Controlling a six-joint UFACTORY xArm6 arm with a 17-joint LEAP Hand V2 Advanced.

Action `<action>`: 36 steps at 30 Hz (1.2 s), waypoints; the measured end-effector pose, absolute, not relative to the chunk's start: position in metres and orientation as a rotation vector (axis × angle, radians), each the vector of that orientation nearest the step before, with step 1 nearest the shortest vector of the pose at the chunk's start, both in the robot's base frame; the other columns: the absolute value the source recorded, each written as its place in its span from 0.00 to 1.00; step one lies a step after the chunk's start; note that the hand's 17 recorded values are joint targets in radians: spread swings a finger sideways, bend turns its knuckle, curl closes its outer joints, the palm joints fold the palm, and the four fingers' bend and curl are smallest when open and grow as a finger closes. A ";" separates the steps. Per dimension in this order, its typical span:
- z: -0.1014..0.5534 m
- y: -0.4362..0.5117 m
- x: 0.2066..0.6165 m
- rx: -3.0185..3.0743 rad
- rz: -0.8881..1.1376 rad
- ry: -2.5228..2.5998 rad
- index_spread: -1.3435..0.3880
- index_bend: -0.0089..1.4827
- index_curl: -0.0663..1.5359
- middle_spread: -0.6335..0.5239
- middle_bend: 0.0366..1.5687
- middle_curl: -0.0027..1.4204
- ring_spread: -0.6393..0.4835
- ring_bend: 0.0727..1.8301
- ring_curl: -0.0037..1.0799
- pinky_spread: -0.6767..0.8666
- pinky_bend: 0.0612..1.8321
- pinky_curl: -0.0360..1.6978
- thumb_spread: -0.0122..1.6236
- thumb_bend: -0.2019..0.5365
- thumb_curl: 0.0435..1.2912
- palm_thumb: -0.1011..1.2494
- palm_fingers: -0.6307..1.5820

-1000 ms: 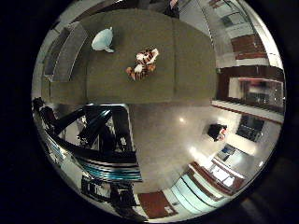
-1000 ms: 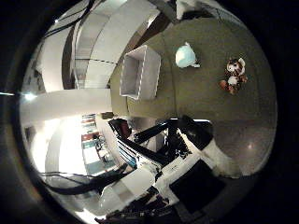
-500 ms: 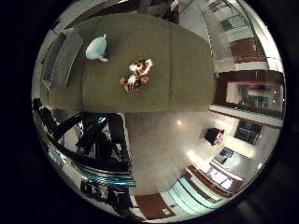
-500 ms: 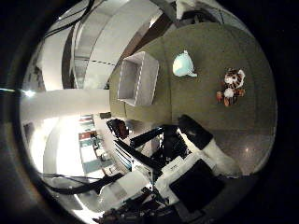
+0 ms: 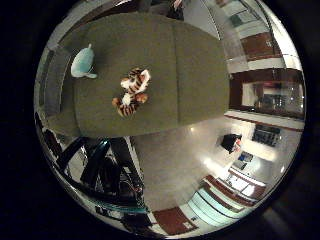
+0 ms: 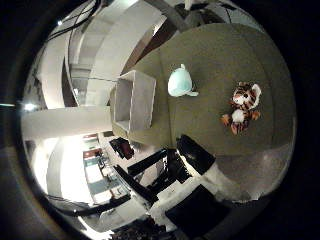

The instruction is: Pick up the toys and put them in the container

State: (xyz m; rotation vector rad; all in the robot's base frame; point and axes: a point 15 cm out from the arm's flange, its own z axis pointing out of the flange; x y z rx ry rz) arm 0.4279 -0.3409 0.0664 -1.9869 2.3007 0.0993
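A striped tiger plush [image 5: 131, 92] lies on the olive-green table [image 5: 195, 75], well below the palm. A pale teal plush [image 6: 180, 82] rests on the same cloth a short way from it. Beyond the teal plush, a light grey open container [image 6: 134, 100] stands near the table's edge, with nothing showing inside. My right hand [image 6: 212, 180] hangs high above the table, off to the side of the tiger. A white finger with a black tip [image 6: 196, 154] reaches into view, relaxed and holding nothing.
The table's edge drops to a glossy floor [image 5: 170, 165] under the hand. Dark frame bars [image 5: 97, 167] stand beside the table's near side. White beams and walls [image 6: 105, 45] rise behind the container. Room furniture sits far off.
The whole picture has shifted and the toys and container look larger, so the hand has come closer to the table. The toys and container have not moved.
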 end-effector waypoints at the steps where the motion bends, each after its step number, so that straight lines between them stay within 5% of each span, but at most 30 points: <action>1: 0.057 -0.345 0.431 -1.974 0.111 2.313 0.60 0.12 0.25 0.63 0.10 0.20 0.76 0.07 0.22 0.67 0.19 0.14 0.71 0.25 0.25 0.55 0.31; 36: -0.087 -0.374 0.414 -1.463 0.332 2.510 0.69 0.11 0.20 0.76 0.11 0.23 0.82 0.12 0.25 0.71 0.23 0.13 0.68 0.24 0.24 0.50 0.28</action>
